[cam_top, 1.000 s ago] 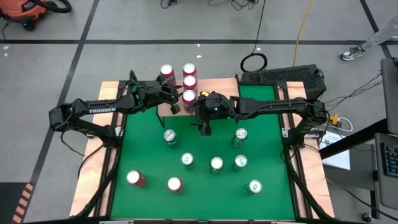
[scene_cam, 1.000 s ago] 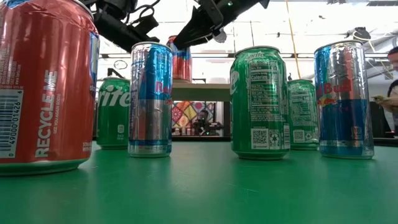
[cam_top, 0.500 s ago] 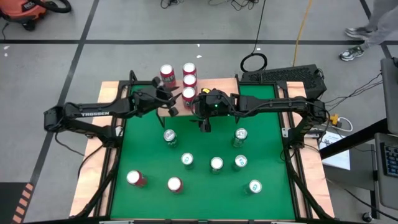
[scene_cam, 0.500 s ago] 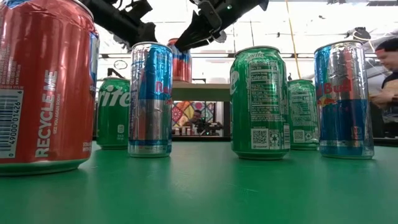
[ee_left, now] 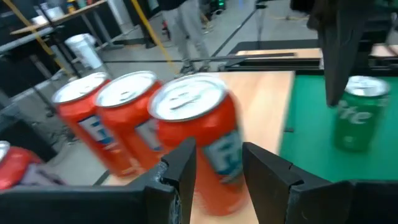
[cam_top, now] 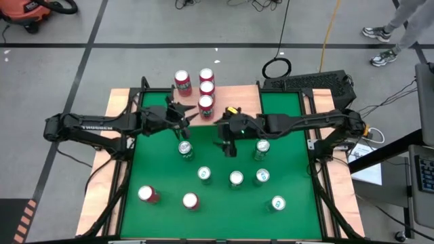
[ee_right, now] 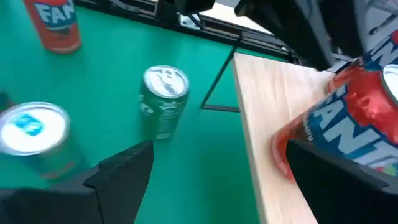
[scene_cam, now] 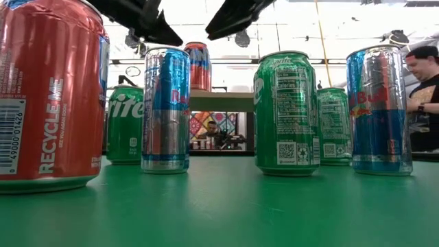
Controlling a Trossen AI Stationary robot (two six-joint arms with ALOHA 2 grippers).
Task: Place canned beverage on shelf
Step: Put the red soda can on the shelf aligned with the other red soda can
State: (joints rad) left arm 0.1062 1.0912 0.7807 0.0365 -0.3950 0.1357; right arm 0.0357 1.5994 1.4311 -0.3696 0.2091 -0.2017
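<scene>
The light-wood shelf (cam_top: pixel 239 102) stands at the table's far edge. Several red-orange cans stand on it, the nearest one (cam_top: pixel 205 104) at its front; it also shows in the left wrist view (ee_left: pixel 202 134) and in the low view (scene_cam: pixel 198 66). My left gripper (cam_top: pixel 189 120) is only partly open, just left of and nearer than that can, with its fingers (ee_left: pixel 181 167) short of it. My right gripper (cam_top: pixel 227 144) is open and empty over the green table, in front of the shelf's near edge (ee_right: pixel 261 130).
Several green cans (cam_top: pixel 185 149) (cam_top: pixel 262 148) (cam_top: pixel 236 178) and two red-orange cans (cam_top: pixel 148 194) (cam_top: pixel 190 200) stand on the green table below and nearer than the grippers. A person stands beyond the table at the right in the low view (scene_cam: pixel 422 89).
My left gripper has drawn back from the shelf's front can toward the table's near edge. My right gripper has gone toward the near edge, away from the shelf. The front can stands on the shelf, now uncovered in the low view.
</scene>
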